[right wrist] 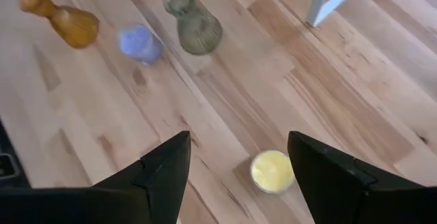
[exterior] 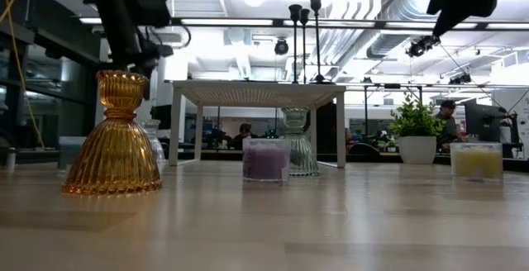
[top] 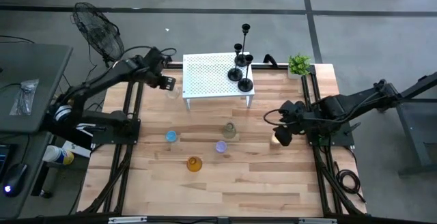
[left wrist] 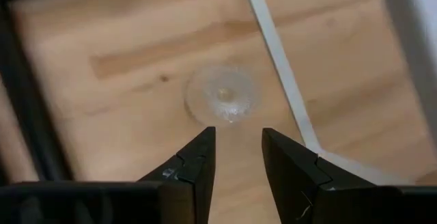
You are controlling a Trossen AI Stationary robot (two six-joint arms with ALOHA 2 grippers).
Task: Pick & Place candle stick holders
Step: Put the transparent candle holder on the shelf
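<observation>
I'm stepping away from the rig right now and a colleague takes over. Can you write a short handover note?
Left gripper: open, empty, above the clear glass holder beside the white stand.
Right gripper: open, empty, above the yellow holder.
Done: three black candlesticks stand on the white stand.
Left: the amber holder, purple holder, blue holder and greenish ribbed holder sit on the table, along with the clear and yellow ones.

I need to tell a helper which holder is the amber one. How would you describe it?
Start at the white shelf on the wooden table. In front of it lie small glass holders; the amber holder sits farthest from the shelf. It alone is orange-brown, ribbed and bell-shaped.
</observation>
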